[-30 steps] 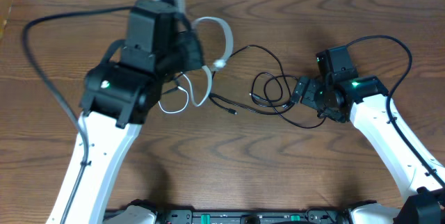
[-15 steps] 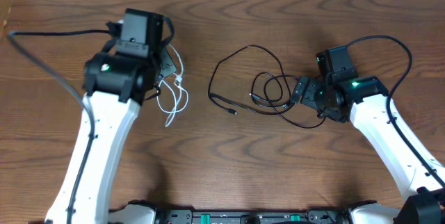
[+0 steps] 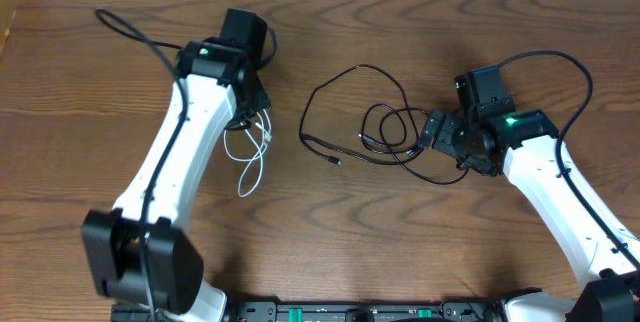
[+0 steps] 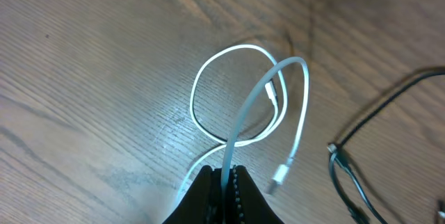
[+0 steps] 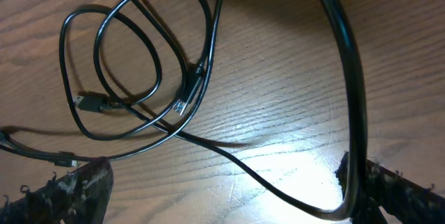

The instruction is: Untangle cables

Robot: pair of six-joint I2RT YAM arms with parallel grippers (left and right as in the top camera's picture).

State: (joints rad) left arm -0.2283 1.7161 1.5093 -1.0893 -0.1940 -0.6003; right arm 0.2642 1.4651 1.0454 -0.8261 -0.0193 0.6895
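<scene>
Left gripper (image 4: 224, 177) was clamped on one strand of the white cable (image 4: 304, 106). The rest lay looped on the table (image 3: 60, 162) right beside it. The two black cables (image 3: 384, 108) sat tangled mid-table, apart from the white. Right gripper (image 5: 229, 196) was spread wide at their right edge, with one strand running between its fingers (image 5: 76, 186).
</scene>
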